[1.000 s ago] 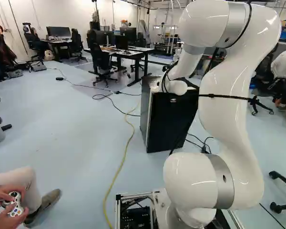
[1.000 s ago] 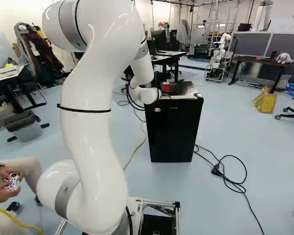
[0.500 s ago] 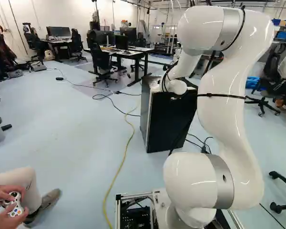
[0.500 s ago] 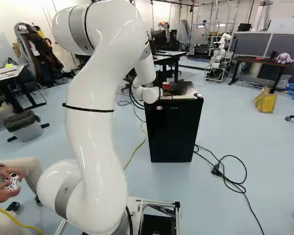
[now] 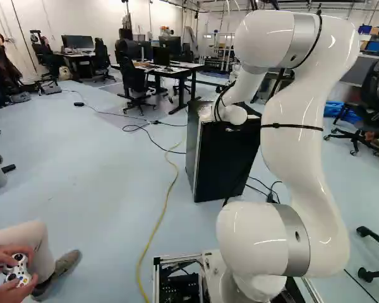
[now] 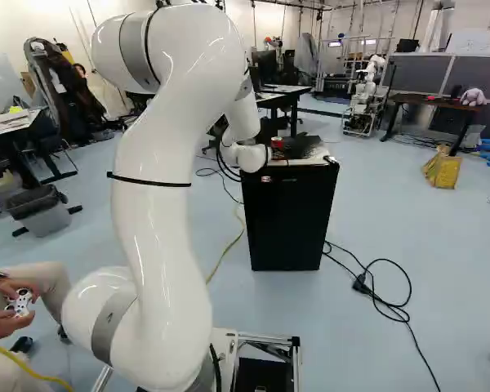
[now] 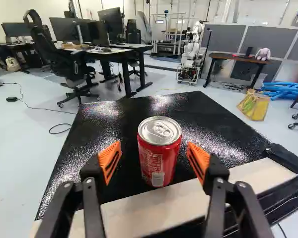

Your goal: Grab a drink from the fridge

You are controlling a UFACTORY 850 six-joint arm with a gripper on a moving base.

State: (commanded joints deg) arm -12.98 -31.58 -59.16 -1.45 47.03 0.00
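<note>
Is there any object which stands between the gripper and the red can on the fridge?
Nothing visible stands in the way: the gripper is open, and the red can, on top of the fridge, shows between the orange pads, with a gap on each side.

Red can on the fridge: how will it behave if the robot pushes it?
The can likely feels stiff, though hard squeezing might dent its metal. Its lid looks unopened, so it is probably full and fairly heavy. It stands upright on the fridge's glossy top, so a low push may slide it, a high one tip it.
</note>
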